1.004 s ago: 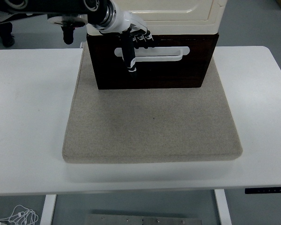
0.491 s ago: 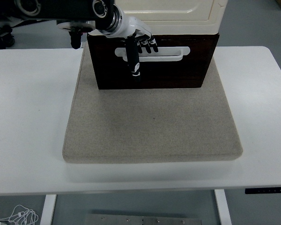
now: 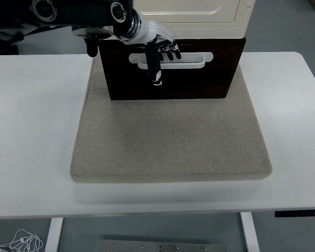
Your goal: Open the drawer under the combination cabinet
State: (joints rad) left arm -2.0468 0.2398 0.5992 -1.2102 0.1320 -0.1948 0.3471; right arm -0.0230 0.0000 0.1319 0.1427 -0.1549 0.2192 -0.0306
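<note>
The dark brown wooden drawer (image 3: 170, 71) is sitting under the cream cabinet (image 3: 199, 13), at the far edge of a thick grey felt mat (image 3: 170, 136) lying on the white table (image 3: 31, 121). A long white loop handle (image 3: 186, 60) is running across the drawer's front. The left hand (image 3: 157, 50) is reaching in over the handle's left part, fingers (image 3: 170, 51) spread and loosely bent, one long black finger pointing down across the drawer's face. Nothing is lying on the mat before the drawer.

I see a white rectangular table (image 3: 37, 131) filling the frame, with a square beige felt mat (image 3: 170, 142) lying centrally on it.
</note>
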